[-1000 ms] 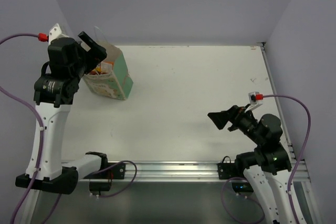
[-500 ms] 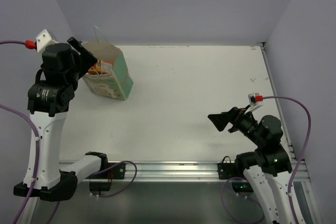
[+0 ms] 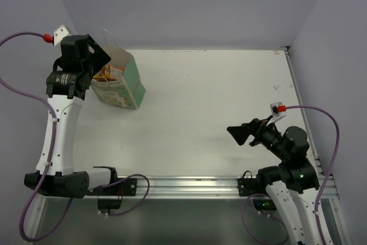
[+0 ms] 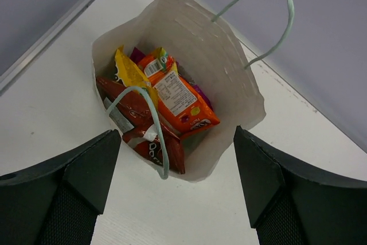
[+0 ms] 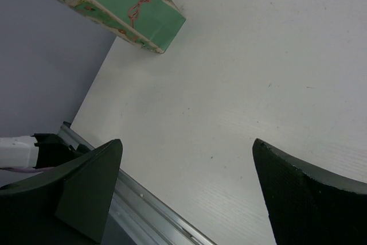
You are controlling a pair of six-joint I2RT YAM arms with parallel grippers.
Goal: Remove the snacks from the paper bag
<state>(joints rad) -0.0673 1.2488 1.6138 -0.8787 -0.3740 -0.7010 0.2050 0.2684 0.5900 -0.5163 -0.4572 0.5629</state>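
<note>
At the far left corner of the white table (image 3: pixel 218 96), the small paper gift bag (image 3: pixel 120 84) with mint-green sides and patterned cream faces stands upright, mouth open, near the lilac back wall (image 3: pixel 189 4). My left claw (image 3: pixel 96 57) hangs right over that mouth with its fingers spread wide, gripping nothing. Through its wrist camera I see the crinkly foil packets all inside the bag: an orange one (image 4: pixel 180 98) on top, a red one (image 4: pixel 143 127) beside it, a yellow one (image 4: pixel 127 72) and a sliver of purple (image 4: pixel 137 54) behind. The nearer pale string handle (image 4: pixel 153 124) has flopped inward and loops across the red and yellow packets, right in my path. The right claw (image 3: pixel 241 132) is well apart over bare table, spread and empty.
</note>
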